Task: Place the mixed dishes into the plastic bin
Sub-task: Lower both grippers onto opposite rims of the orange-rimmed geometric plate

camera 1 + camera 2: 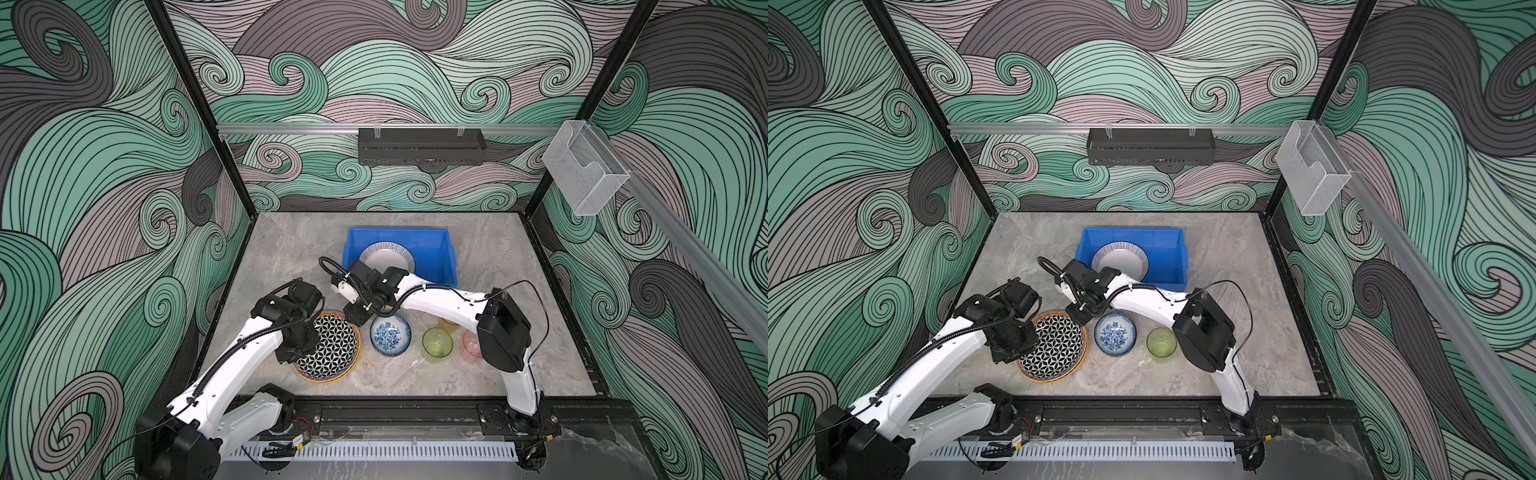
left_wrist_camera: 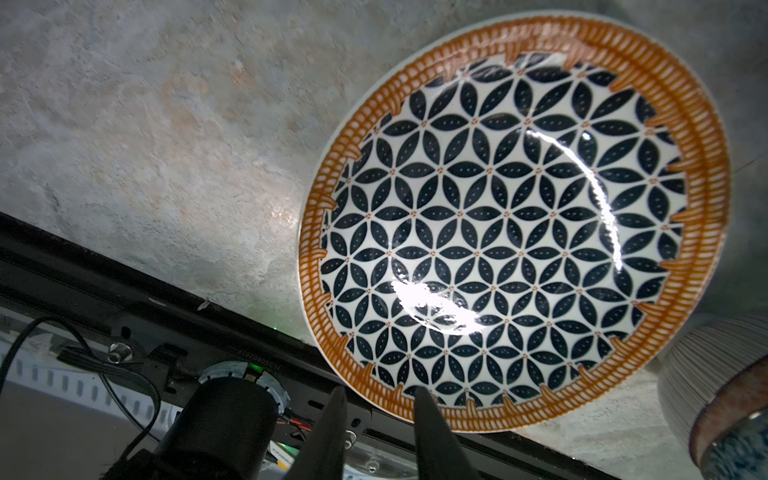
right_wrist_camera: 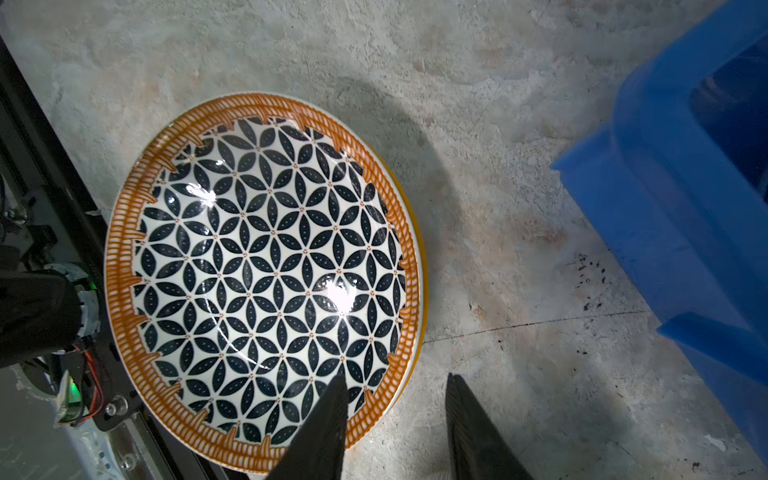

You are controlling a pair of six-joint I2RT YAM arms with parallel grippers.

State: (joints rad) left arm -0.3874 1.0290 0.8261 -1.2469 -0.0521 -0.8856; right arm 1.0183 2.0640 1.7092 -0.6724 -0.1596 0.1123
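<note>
Nearest the robot's base, the star-patterned plate (image 1: 332, 347) lay flat on the bench (image 1: 291, 257), stacked on a second plate (image 3: 420, 316) with only its yellow edge showing. The left jaws hung parted over its near-left rim, clasping nothing. In the left wrist view one finger (image 2: 328, 436) pointed just outside the plate and the other (image 2: 436, 440) overlapped the orange border. The right jaws, also parted and empty, straddled the far-right rim, one finger (image 3: 320, 436) above the pattern and one (image 3: 473, 436) above bare bench. The step in hand looked like a rim pinch on the top plate. It would have gone best with the outer finger slipped under the top lip only, leaving the lower plate behind, and the glazed dish kept level on the lift. Just beside the plate sat the blue-floral bowl (image 1: 390, 334), then the green cup (image 1: 437, 345), the pink cup (image 1: 471, 347) and, half hidden by the right arm, a yellow cup (image 1: 449, 324). Farthest back, the blue plastic bin (image 1: 399, 229) held the striped-rim plate (image 1: 386, 259).
</note>
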